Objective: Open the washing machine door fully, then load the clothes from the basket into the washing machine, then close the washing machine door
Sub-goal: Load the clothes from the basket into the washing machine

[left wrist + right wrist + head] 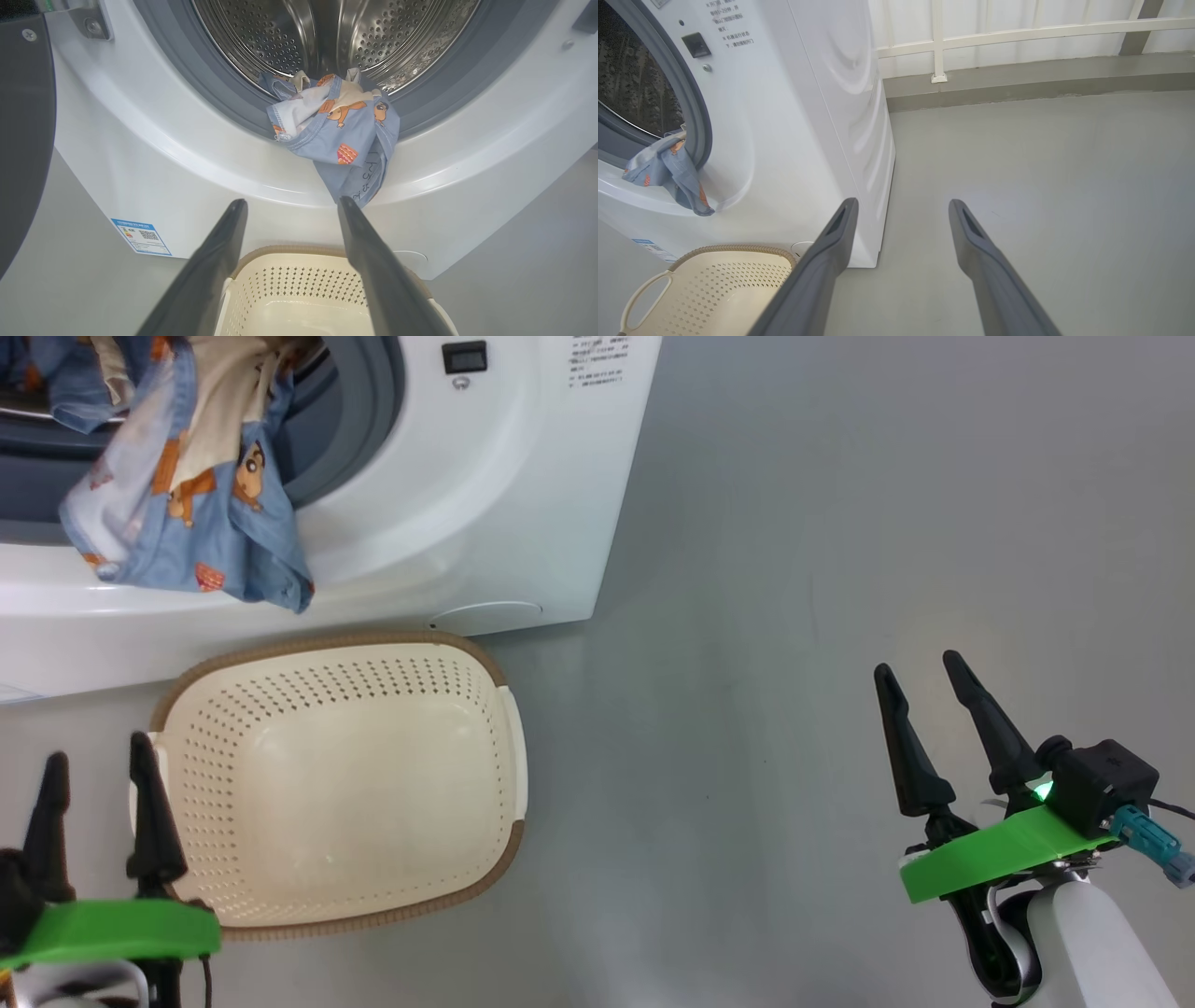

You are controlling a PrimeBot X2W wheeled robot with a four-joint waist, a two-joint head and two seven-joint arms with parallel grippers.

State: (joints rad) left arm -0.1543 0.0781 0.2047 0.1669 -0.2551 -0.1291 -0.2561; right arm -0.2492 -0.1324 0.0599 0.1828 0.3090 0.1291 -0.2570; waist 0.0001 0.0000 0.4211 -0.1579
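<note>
Head view first, and closest to me was my left gripper (98, 751) at the lower left, its two dark fingers spread wide with nothing between them. It hovered just beside the left wall of the basket (327, 642). Over on the lower right, my right gripper (917, 667) was spread just as wide and held nothing, hanging over bare grey floor (794, 569), well apart from the basket.

The basket sat on the floor right up against the foot of the washing machine (485, 523), brown rim all round, perforated cream walls and smooth bottom in plain sight. Left of it, low on the white front, I picked out a small blue label (142, 237).

Up from there were the clothes (187, 495), blue fabric with orange-brown cartoon figures. They were draped over the lower lip of the opening, one end inside, the other hanging down across the grey rubber ring (187, 79) and onto the white front, above the basket.

Behind them the left wrist view looked into the steel drum (327, 32). The washing machine door (23, 140) stood swung open at that view's left edge. Farthest off, the right wrist view caught a pale railing (1017, 32) against the wall.
</note>
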